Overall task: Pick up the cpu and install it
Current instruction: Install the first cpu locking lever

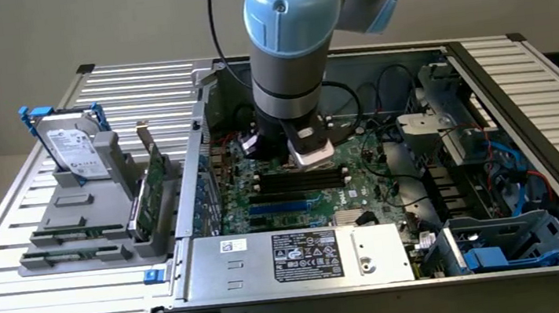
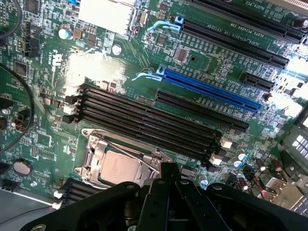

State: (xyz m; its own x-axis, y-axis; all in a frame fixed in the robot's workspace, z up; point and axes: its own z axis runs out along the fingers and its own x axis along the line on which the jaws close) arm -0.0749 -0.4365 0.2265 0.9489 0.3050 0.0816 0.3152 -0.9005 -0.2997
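The cpu (image 2: 120, 167), a small silvery square chip, lies flat inside the metal-framed socket (image 2: 92, 150) on the green motherboard (image 2: 120, 62). My gripper (image 2: 169, 169) hangs just above the board with its black fingers shut together and nothing visible between them. Their tip is right beside the socket's edge. In the exterior view the gripper (image 1: 282, 154) reaches down into the open computer case (image 1: 528, 120), and the arm hides the socket.
Black memory slots (image 2: 144, 120) and a blue card slot (image 2: 211, 91) run alongside the socket. A labelled power supply (image 1: 302, 256) closes the case's near side, with cables and drive bays (image 1: 490, 156) at the exterior view's right. A hard drive (image 1: 73, 144) stands in a grey holder (image 1: 76, 219) outside.
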